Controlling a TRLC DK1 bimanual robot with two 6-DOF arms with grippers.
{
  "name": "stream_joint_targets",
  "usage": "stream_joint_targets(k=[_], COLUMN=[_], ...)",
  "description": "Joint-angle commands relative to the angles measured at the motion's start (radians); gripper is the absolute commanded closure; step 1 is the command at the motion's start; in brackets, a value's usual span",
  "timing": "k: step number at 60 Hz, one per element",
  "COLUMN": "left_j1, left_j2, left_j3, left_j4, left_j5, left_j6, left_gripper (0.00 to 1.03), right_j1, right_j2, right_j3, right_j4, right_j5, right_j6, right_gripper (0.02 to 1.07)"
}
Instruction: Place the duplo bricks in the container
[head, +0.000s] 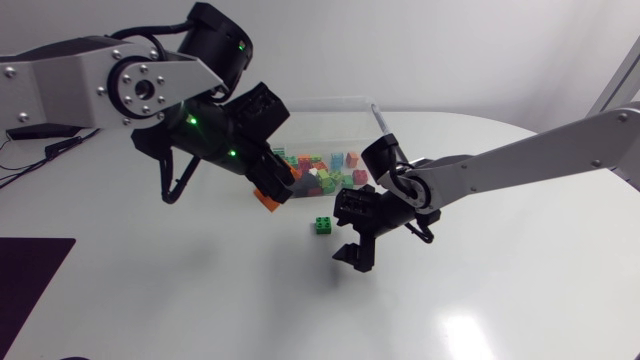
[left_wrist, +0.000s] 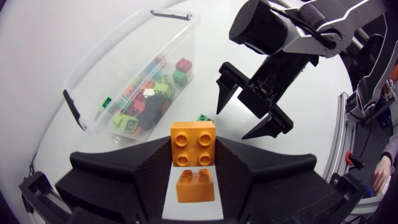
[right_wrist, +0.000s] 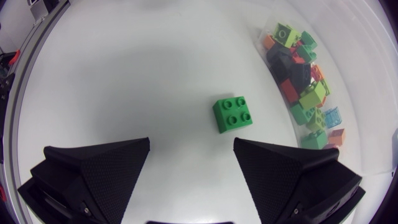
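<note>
- Duplo bricks (left_wrist: 146, 99), small studded plastic blocks in mixed colours, lie mostly heaped inside a clear plastic container (left_wrist: 109, 50) ahead of the left pincer (left_wrist: 193, 163).
- Clenched from both sides on an orange studded brick (left_wrist: 193, 144), the left pincer holds it raised above the white bench (head: 200, 300), probably to carry it over the container.
- Released, with its fingers spread wide, the right pincer (right_wrist: 191, 149) hovers over a loose green four-stud brick (right_wrist: 233, 114). That brick is just ahead of its gap and touches neither finger, so the pincer looks lined up for a grasp.
- Resting on the bench, the green four-stud brick sits just outside the container's wall.
</note>
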Motion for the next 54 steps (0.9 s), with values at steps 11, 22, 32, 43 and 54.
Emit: stream_joint_targets(k=[11,22,32,43,54], left_j1=[0.048,0.048,0.076,0.106,0.143], left_j2=[-0.014,0.012,0.052,0.118,0.239], left_j3=[0.042,0.111,0.214,0.3,0.41], left_j4=[0.034,0.014,-0.009,0.011,0.034], left_j5=[0.081,0.087,0.109,0.144,0.164], left_j6=[0.047,0.04,0.039,0.031,0.007], left_gripper=[0.72,0.72,0.72,0.72,0.71], right_j1=[-0.051,-0.049,-0.043,-0.037,-0.024], right_j2=[0.121,0.179,0.231,0.291,0.302], right_j3=[0.129,0.181,0.246,0.293,0.289], right_j4=[0.004,-0.002,-0.02,-0.031,-0.057], right_j5=[-0.053,-0.069,-0.076,-0.093,-0.101], right_j6=[-0.051,-0.073,-0.088,-0.089,-0.097], right_gripper=[0.1,0.1,0.13,0.26,0.67])
